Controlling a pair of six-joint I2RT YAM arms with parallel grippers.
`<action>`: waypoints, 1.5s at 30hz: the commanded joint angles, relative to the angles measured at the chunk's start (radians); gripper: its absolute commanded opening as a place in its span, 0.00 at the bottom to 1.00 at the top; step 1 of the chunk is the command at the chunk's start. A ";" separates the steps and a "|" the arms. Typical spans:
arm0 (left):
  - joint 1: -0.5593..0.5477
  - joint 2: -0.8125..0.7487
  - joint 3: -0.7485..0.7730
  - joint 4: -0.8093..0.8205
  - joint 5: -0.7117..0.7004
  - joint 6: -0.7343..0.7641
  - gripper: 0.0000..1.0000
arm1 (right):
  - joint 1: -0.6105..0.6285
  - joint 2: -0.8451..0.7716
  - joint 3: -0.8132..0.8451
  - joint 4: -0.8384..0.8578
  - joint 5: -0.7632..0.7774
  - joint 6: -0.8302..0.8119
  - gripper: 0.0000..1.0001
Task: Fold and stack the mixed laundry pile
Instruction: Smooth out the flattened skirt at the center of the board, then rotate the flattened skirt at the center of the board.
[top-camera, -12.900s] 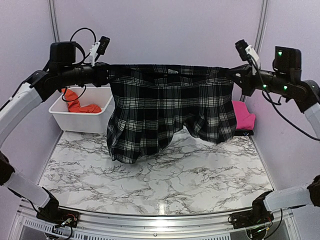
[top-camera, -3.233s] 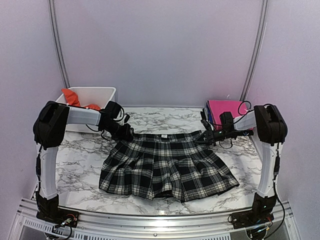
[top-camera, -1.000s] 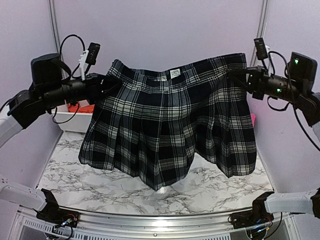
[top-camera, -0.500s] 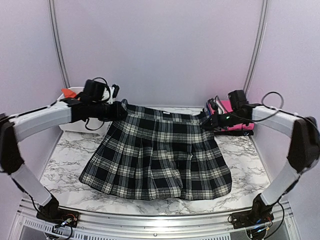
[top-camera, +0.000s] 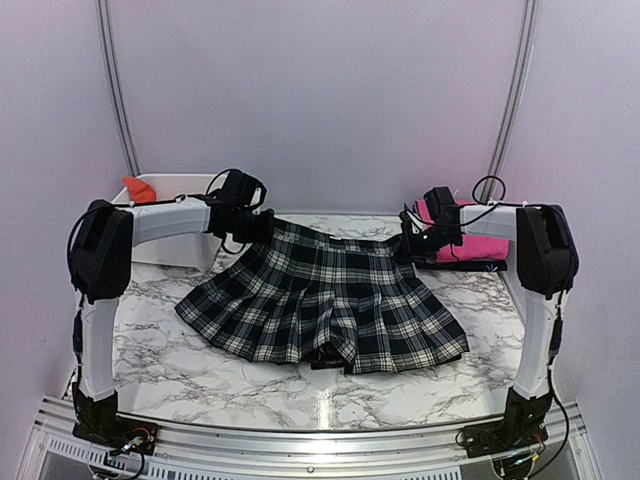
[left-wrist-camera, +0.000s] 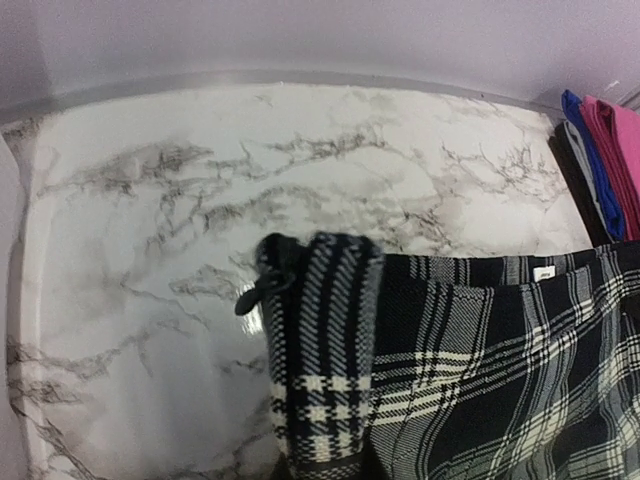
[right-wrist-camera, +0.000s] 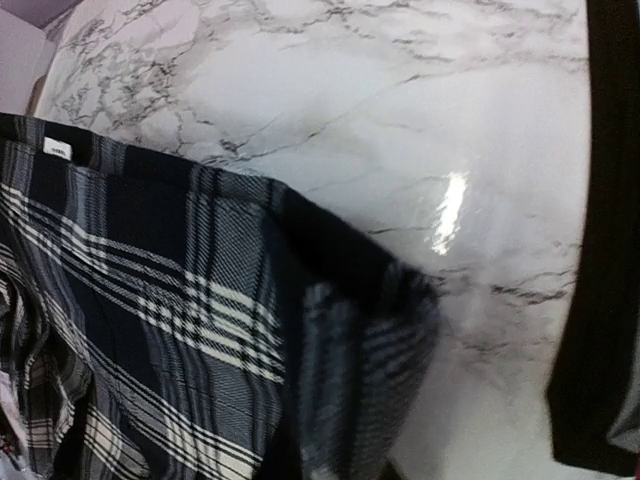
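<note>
Plaid garment (top-camera: 325, 310) lower, between grippers (top-camera: 262, 228) (top-camera: 408, 247)

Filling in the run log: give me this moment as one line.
left gripper: shut on skirt waist corner | right gripper: shut on other waist corner | skirt: spread on table, unfolded

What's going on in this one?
Both arms are handling a black-and-white plaid skirt. The left gripper pinches one end of the waistband and the right gripper the other, near the back of the marble table. The pleated part lies spread on the table, not yet folded. An orange shirt sits in the white bin at back left, and a folded pink garment lies at back right.
</note>
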 joint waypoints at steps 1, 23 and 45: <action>0.023 0.062 0.108 -0.034 -0.163 0.057 0.27 | -0.033 0.043 0.056 -0.010 0.167 0.001 0.28; -0.168 -0.222 -0.333 -0.232 -0.010 0.037 0.92 | 0.077 -0.108 -0.168 -0.188 -0.080 -0.206 0.60; -0.138 0.205 0.411 -0.418 -0.086 0.210 0.95 | 0.390 -0.548 -0.560 0.017 -0.315 0.111 0.62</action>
